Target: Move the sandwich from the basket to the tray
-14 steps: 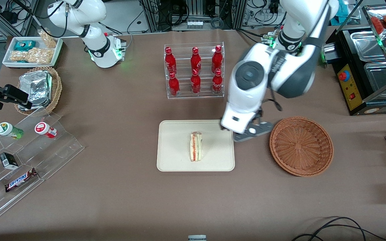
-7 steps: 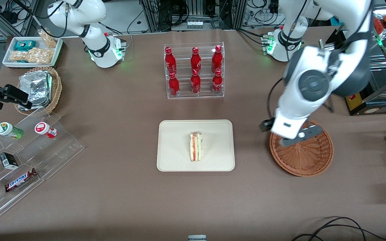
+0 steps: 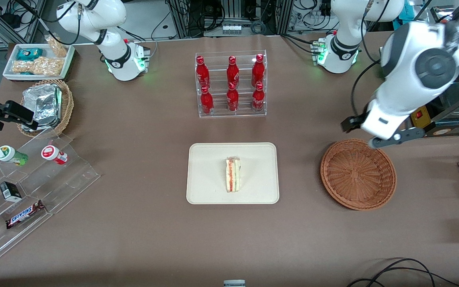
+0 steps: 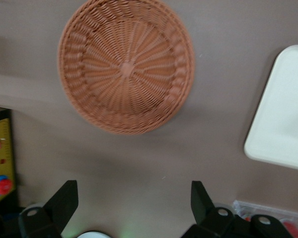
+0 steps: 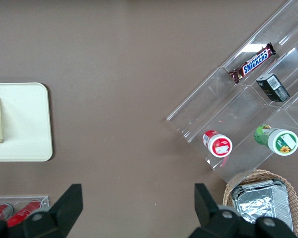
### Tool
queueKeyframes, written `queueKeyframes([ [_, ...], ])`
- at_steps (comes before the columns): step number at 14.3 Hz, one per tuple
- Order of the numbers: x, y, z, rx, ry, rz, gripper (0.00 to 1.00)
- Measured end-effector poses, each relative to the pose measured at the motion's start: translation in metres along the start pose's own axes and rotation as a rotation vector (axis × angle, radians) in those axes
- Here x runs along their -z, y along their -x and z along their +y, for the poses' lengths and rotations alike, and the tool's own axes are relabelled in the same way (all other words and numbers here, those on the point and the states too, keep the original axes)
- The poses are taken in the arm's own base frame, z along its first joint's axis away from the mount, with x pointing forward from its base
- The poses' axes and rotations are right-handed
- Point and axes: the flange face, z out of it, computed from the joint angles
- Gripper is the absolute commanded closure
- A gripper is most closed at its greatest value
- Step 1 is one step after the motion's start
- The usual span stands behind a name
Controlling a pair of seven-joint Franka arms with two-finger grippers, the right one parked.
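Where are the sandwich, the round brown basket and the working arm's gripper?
sandwich (image 3: pixel 233 174), front view, its striped cut edge.
basket (image 3: pixel 358 173), front view, its woven floor.
gripper (image 4: pixel 134 199), left wrist view, midway between its open fingertips.

"SNICKERS" on choc bar (image 3: pixel 24 214); other labels prob. unreadable.

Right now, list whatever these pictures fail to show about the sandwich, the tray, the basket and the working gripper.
- Sandwich: right wrist view cuts it at the picture's edge; only part shows.
- Tray: left wrist view shows just one end, no sandwich.
- Basket: the arm overhangs a bit of its rim, front view.
- Gripper: open in the left wrist view, above bare table near the basket; front view hides one of its fingers under the hand.
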Motion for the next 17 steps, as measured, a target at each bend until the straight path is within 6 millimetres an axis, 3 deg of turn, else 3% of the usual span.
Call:
queueKeyframes([
  [3, 0.017, 0.002, -0.037, -0.071, 0.008, 0.007, 0.00],
  [10, 0.085, -0.008, -0.068, -0.192, 0.053, 0.120, 0.00],
  [17, 0.096, -0.023, -0.085, -0.162, 0.115, 0.111, 0.00],
])
